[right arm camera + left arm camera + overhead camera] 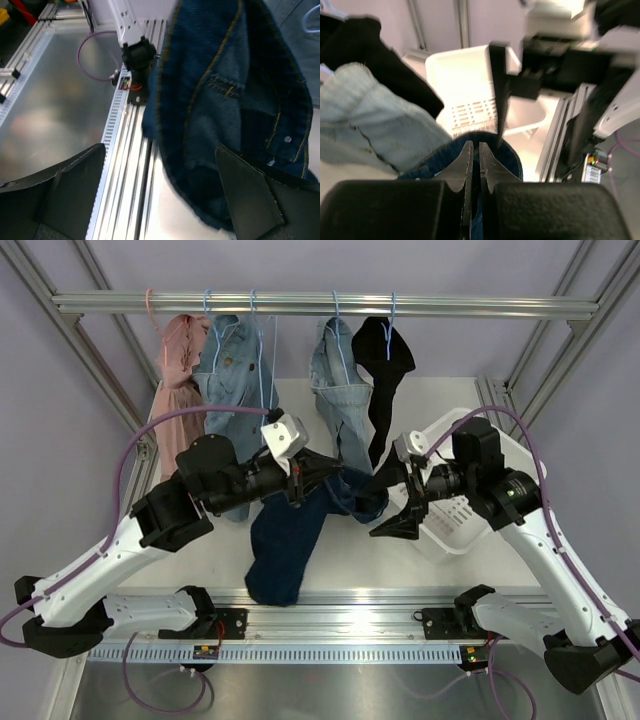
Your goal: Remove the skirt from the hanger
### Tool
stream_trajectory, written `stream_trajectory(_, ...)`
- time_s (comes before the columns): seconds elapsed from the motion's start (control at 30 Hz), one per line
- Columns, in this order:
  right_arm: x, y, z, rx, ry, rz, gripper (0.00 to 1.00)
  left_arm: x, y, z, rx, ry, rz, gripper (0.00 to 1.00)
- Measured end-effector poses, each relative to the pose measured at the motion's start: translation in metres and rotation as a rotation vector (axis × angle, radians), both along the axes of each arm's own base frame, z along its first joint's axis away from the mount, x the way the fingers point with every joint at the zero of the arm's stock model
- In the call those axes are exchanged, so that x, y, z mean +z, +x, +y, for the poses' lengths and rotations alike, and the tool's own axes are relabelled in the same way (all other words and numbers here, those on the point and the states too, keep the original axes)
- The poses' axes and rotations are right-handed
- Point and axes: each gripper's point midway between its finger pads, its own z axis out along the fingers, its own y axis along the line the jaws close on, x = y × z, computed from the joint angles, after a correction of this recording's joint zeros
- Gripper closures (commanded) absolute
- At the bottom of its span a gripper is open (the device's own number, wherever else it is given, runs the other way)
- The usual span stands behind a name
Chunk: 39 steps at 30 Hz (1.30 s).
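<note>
Overhead view: a rail [320, 304] spans the far side and carries on hangers, left to right, a pink garment [178, 390], a light denim jacket [232, 370], a pale denim garment [335, 390] and a black garment [385, 370]. The dark blue denim skirt [285, 540] is bunched in the air above the middle of the tabletop [200, 550], and its loose length hangs toward the near edge. The left gripper [330, 468] reaches in from the left and is clenched on the bunched top of the skirt. The right gripper [390, 502] sits just beside that bunch, jaws spread wide and released, in front of a white basket [470, 530] at the right edge. Left wrist view: the left gripper [475, 147] has its fingers pressed together with only a hairline gap, pinching a fold of the skirt [510, 160]. The pale denim garment [375, 120] and the black garment [380, 55] hang at left and the white basket [465, 85] lies beyond; the right arm in the background is blurred. Right wrist view: the right gripper [160, 150] is fully spread and grips nothing. The skirt [225, 85], with yellow stitching and a metal stud, hangs against its right-hand finger and fills part of the gap. The aluminium frame [130, 150] of the near edge runs below, with a purple cable [87, 55] looped at upper left.
</note>
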Motion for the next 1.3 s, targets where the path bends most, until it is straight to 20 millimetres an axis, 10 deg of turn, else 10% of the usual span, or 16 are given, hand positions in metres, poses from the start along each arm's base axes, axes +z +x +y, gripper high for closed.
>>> stream_trajectory(0.43, 0.036, 0.053, 0.039, -0.133, 0.107, 0.143, 0.09, 0.068, 0.002, -0.042, -0.099, -0.117, -0.014, 1.0)
stream_trajectory(0.7, 0.049, 0.052, 0.049, -0.093, 0.142, 0.218, 1.0, 0.076, 0.006, -0.048, -0.094, -0.148, -0.022, 1.0)
stream_trajectory(0.8, 0.055, 0.05, 0.048, -0.087, 0.14, 0.216, 1.0, 0.08, 0.009, -0.046, -0.078, -0.164, -0.032, 0.98)
stream_trajectory(1.07, 0.104, 0.052, 0.029, -0.141, 0.129, 0.13, 1.0, 0.102, 0.013, 0.016, 0.123, -0.258, -0.077, 0.16)
stream_trajectory(1.3, 0.175, 0.09, -0.039, -0.368, 0.214, 0.033, 1.0, 0.109, 0.01, 0.102, 0.354, -0.329, -0.094, 0.01)
